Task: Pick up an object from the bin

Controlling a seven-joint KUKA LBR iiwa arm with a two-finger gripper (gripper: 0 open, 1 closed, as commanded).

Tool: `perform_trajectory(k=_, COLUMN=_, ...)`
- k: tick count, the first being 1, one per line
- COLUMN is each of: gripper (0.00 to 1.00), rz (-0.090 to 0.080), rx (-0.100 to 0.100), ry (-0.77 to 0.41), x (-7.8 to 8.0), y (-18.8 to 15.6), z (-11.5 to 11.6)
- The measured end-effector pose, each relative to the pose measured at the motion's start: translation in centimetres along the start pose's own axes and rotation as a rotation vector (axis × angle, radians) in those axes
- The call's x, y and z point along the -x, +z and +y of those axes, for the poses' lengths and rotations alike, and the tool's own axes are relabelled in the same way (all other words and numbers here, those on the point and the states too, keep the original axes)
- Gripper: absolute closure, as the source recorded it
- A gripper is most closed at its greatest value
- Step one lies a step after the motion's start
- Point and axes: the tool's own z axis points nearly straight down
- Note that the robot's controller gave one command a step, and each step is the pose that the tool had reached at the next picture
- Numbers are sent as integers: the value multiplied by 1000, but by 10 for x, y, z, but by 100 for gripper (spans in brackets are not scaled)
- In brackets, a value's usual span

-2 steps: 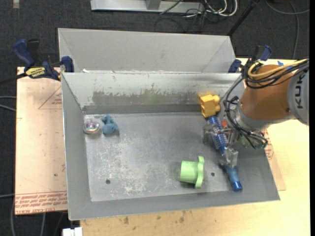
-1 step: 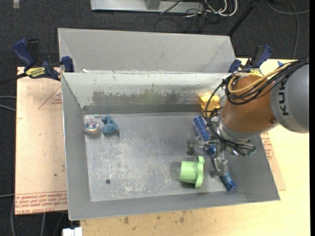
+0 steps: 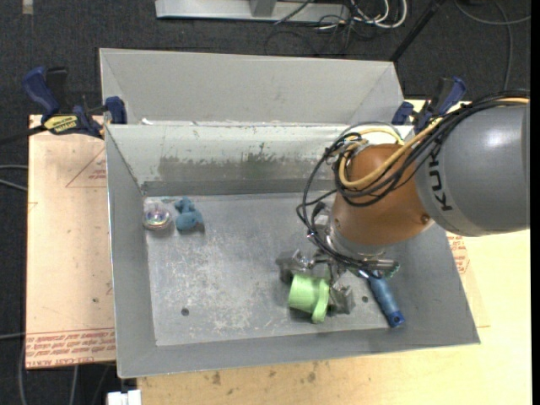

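My gripper [image 3: 325,278] is low over the front right part of the bin floor, mostly hidden under the orange wrist cover. A light green cylinder-shaped thing [image 3: 308,297] lies right at the gripper, against its grey metal parts and partly under them. Just to the right, a blue pen-like stick [image 3: 386,302] lies slanted on the floor, its upper end under the gripper.
At the far left of the bin floor sit a small blue lump [image 3: 188,218] and a shiny clear round thing [image 3: 156,216], side by side. The arm and its cables reach in from the right over the bin's right wall.
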Motion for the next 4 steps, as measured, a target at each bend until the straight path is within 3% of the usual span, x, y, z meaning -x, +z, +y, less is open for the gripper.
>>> perform_trajectory(k=1, gripper=100, rz=1, rx=-4, ry=6, x=-2, y=-1, z=-3)
perform_trajectory(k=2, gripper=100, rz=-6, rx=-10, ry=5, x=19, y=-153, z=15)
perform_trajectory(k=3, gripper=100, rz=4, rx=0, ry=136, x=-19, y=-82, z=47)
perform_trajectory(k=4, gripper=0, rz=1, rx=-3, ry=134, x=-18, y=-84, z=46)
